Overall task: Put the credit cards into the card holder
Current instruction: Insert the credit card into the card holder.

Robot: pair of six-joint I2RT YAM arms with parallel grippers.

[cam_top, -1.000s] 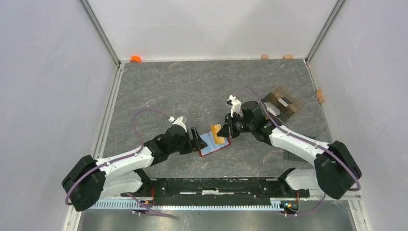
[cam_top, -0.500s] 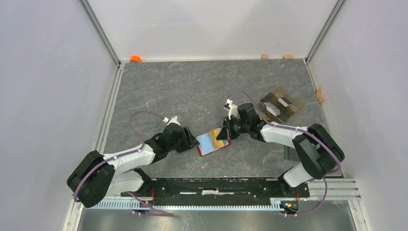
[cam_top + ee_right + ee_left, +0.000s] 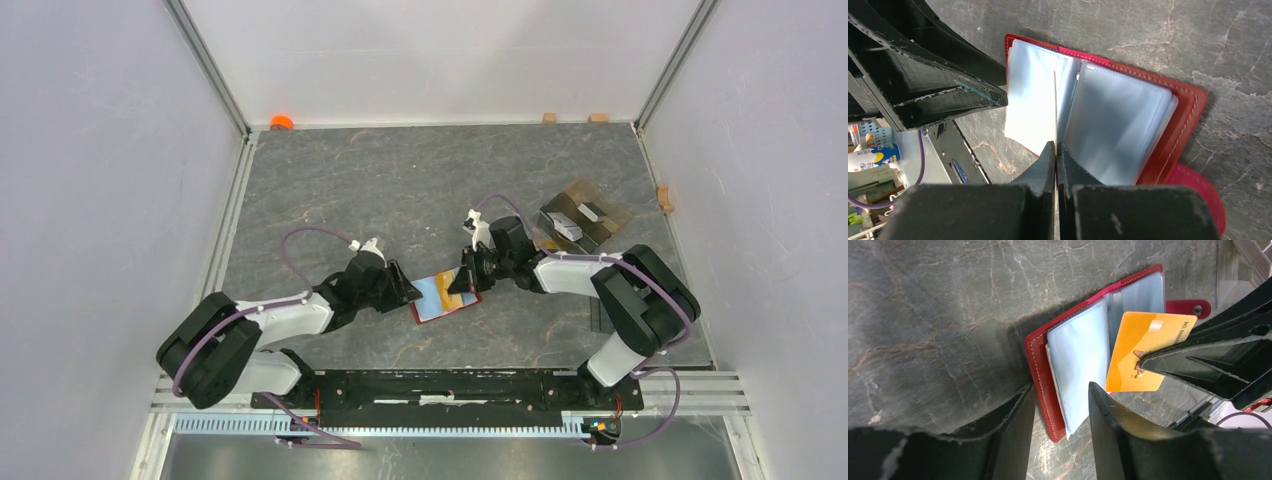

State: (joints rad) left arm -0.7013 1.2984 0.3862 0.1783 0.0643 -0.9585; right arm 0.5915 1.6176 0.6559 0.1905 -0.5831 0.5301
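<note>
Two white walls [image 3: 100, 150] flank grey marbled table [image 3: 400, 180]; left jaws spread, right jaws pinching orange card [image 3: 1143, 347].

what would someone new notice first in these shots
The open red card holder in the middle of the table, between the two arms, draws the eye first. The right hand pinches an orange card edge-on over its clear sleeves, while the left hand sits open at the holder's left side.
</note>
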